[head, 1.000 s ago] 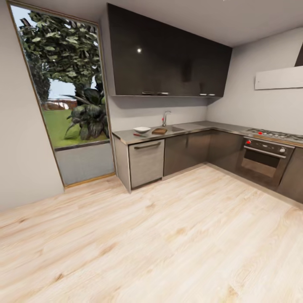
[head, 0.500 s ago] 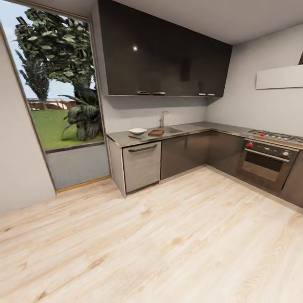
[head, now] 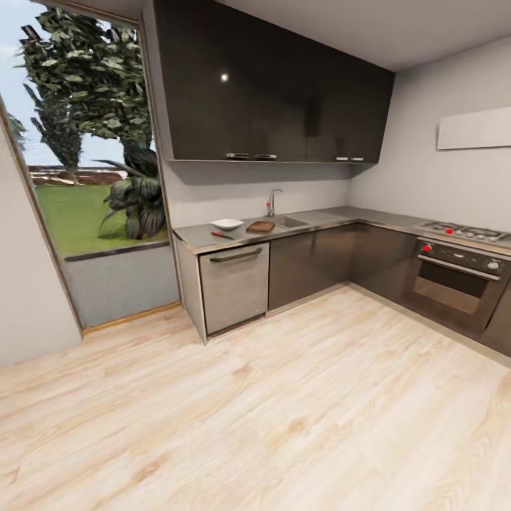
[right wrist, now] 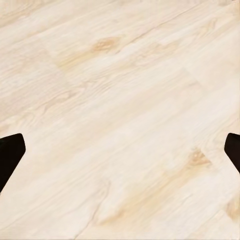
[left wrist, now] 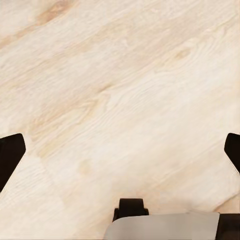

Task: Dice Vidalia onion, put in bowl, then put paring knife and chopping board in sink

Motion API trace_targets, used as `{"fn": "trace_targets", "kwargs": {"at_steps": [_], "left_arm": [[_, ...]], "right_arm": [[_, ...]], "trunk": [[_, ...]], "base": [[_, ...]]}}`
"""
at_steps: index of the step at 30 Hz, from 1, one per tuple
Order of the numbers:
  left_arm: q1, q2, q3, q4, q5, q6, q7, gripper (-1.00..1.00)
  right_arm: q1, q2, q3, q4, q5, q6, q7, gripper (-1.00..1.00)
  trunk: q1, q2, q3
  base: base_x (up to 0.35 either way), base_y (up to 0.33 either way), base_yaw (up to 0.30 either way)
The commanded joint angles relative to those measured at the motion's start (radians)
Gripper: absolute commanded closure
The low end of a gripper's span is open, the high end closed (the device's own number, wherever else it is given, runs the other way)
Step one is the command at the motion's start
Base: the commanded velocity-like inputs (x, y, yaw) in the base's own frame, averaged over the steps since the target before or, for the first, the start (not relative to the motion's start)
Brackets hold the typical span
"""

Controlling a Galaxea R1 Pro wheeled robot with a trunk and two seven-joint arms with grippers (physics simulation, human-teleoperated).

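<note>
Tall window (head: 85,177) at left, trees and lawn outside. A dishwasher (head: 234,284) sits under the worktop, and an oven (head: 458,284) with one red knob stands at right beneath the hob (head: 465,231).

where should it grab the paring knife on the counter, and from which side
By the red handle, from above. The paring knife lies flat on the countertop in front of the bowl, left of the chopping board. It is too small here to tell which way the blade points. Both grippers hang open over the floor.

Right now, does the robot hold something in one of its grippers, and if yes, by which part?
Nothing is held. The left gripper and the right gripper are both open, with only the wood floor between their fingertips.
</note>
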Motion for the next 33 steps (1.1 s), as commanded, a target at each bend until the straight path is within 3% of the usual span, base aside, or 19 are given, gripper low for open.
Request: {"fn": "trace_targets", "kwargs": {"at_steps": [1,33], "left_arm": [[0.000,0.000,0.000,-0.001,0.000,-0.002,0.000,-1.00],[0.000,0.000,-0.003,0.000,-0.003,-0.002,0.000,-1.00]], "right_arm": [[0.000,0.000,0.000,0.001,0.001,-0.003,-0.003,-1.00],[0.000,0.000,0.000,0.001,0.001,-0.009,-0.003,-1.00]], "trunk": [[0.001,0.000,-0.001],[0.001,0.000,-0.001]], "base": [[0.316,-0.003,0.000],[0.317,-0.089,0.000]]}}
